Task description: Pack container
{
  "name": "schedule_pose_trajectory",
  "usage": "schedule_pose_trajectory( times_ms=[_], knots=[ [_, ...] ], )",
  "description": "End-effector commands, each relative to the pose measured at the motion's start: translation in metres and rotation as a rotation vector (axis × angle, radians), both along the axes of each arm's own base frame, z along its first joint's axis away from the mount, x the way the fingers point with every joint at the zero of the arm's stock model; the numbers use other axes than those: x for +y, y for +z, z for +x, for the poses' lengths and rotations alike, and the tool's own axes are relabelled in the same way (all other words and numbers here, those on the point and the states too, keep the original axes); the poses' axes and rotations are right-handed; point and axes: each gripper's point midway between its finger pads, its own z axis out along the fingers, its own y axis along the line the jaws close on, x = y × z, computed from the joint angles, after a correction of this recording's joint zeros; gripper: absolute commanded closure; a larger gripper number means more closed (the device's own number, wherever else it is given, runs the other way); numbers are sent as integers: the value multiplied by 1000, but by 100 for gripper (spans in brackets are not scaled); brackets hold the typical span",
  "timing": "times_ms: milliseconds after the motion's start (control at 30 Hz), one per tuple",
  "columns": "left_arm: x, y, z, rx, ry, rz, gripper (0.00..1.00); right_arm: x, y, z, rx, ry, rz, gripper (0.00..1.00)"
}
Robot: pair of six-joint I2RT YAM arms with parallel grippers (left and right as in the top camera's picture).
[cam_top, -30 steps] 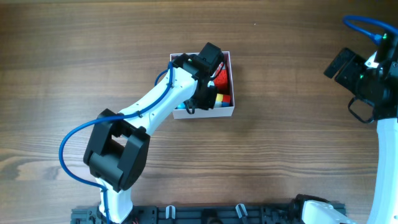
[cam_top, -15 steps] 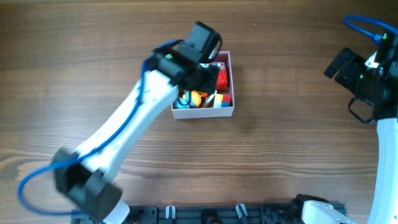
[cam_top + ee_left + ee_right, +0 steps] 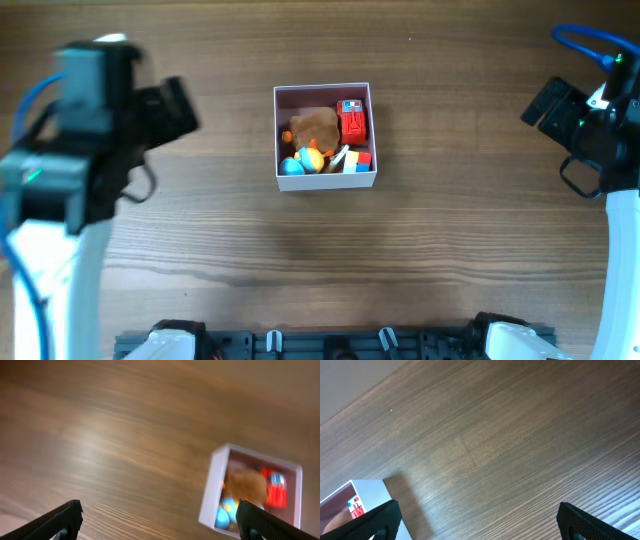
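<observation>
Moved since a second ago: the left arm has swung off the container [image 3: 328, 181] and now stands out at its 9 o'clock, blurred; the right arm has not shifted.
Container: square, white-walled and lidless, on the desk [image 3: 330, 260] just toward 12 o'clock of the overhead view's centre, level and touched by neither arm.
Contents: a brown plush [image 3: 314, 125] fills the middle, a red toy [image 3: 351, 122] lies at its 3 o'clock, and a blue ball [image 3: 291, 166] sits in the 7 o'clock corner beside an orange piece [image 3: 311, 157]; small blocks at 5 o'clock are too small to tell.
Left fingers [image 3: 65, 519]: spread wide, nothing between them, well apart from the container.
Container in the left wrist view: at 4 o'clock [image 3: 212, 487], blurred, just inside the right-hand fingertip.
Right fingers [image 3: 572, 517]: spread wide and holding nothing, well apart from the container at its 3 o'clock, near the desk's edge.
Container in the right wrist view: only one white corner [image 3: 367, 495] shows at 8 o'clock, just above one fingertip.
</observation>
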Motion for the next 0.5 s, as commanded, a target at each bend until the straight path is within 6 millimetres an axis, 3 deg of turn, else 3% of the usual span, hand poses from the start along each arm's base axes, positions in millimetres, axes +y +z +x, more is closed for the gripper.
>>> schedule_pose_trajectory(
  times_ms=[0,467],
  knots=[
    [28,14,-13,-50,114,-41,0,1,1,3,0,18,-3,0],
    [35,9,-15,-18,114,-16,0,1,1,3,0,18,-3,0]
  ],
)
